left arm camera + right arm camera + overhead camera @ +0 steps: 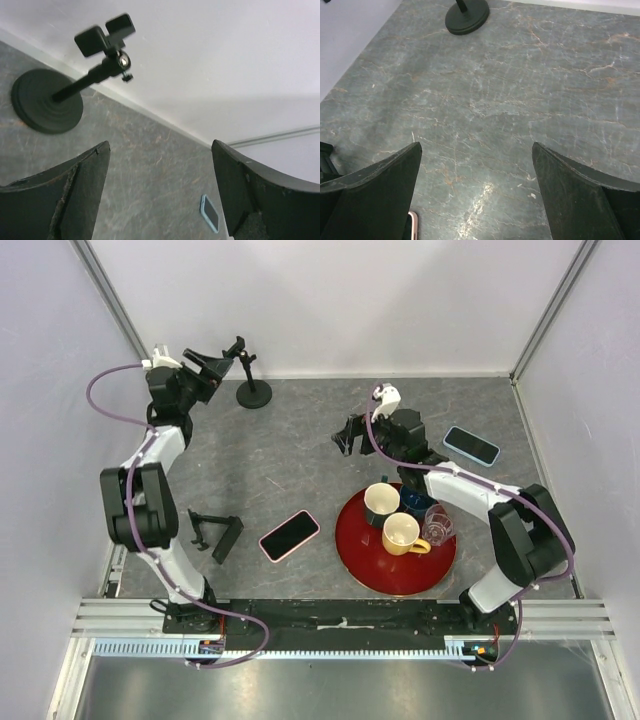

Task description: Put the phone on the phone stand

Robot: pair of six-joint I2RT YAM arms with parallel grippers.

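**Both phones flat on the desk, neither on a stand**

We see a grey marbled desk point(300, 440). The red tray point(352, 552) sits by the near edge, right of centre. We have the left gripper point(158, 150) raised over the far-left corner, fingers spread with nothing between them. The right gripper point(477, 150) hovers mid-desk, fingers likewise apart and empty. The tall stand point(253, 394) is upright by the far edge, just beside the left gripper. The folding stand point(215, 533) lies near the near-left corner. The pink phone point(289, 535) lies flat, screen up, between it and the tray. The blue phone point(471, 445) lies flat by the right edge. On the tray are a yellow mug point(402, 535), cream mug point(381, 502), blue mug point(415, 502) and glass point(438, 525).
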